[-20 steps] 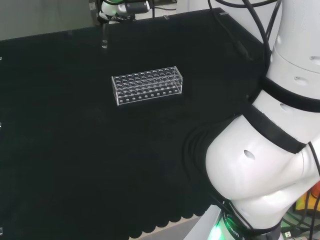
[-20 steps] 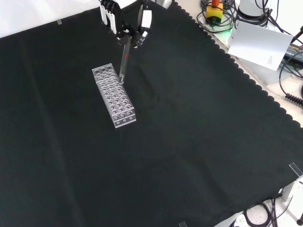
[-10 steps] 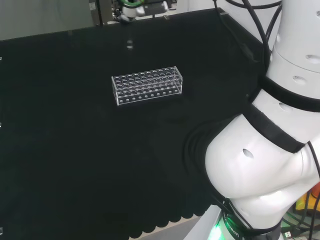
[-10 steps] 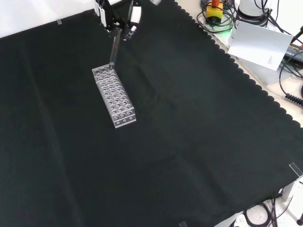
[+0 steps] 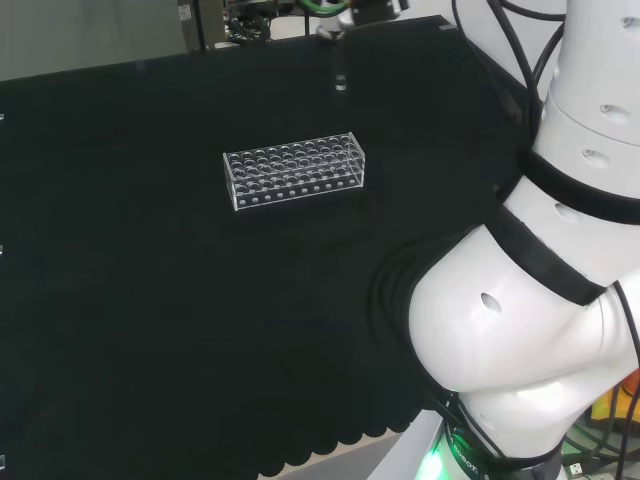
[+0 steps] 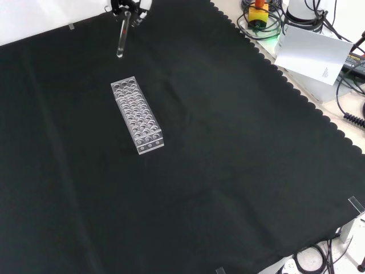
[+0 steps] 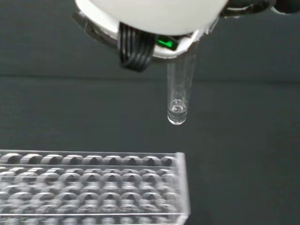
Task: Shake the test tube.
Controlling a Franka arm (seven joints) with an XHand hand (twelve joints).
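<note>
The bench [image 6: 239, 171] lies under black cloth, scalloped along its right edge in the front view, with wide bare cloth on every side of the rack [image 6: 137, 116]. The rack has stayed where it was: left of centre in the front view, upper middle in the head view [image 5: 295, 169], its rows of wells empty as far as can be seen.

The arm [image 5: 560, 280] takes up the right of the head view. Since half a second ago the hand [image 6: 126, 7] has drawn back toward the top edge of the front view, and in the head view it has swung to the right along the far edge of the cloth. Its fingers [image 6: 137, 14] are curled round the top of the tube [image 6: 121, 40], pinching it so that it hangs nearly upright.

A second ago the tube's tip showed at the rack's right long edge in the front view; half a second ago it hung just at the rack's far end. Now it is well clear of the rack, in the air over bare cloth near the cloth's top edge in the front view. In the head view its rounded tip [image 5: 341, 84] shows beyond the right end of the rack's far side. The wrist view has the tube [image 7: 179, 96] hanging above and beyond the rack's corner [image 7: 180, 159], apart from it.
</note>
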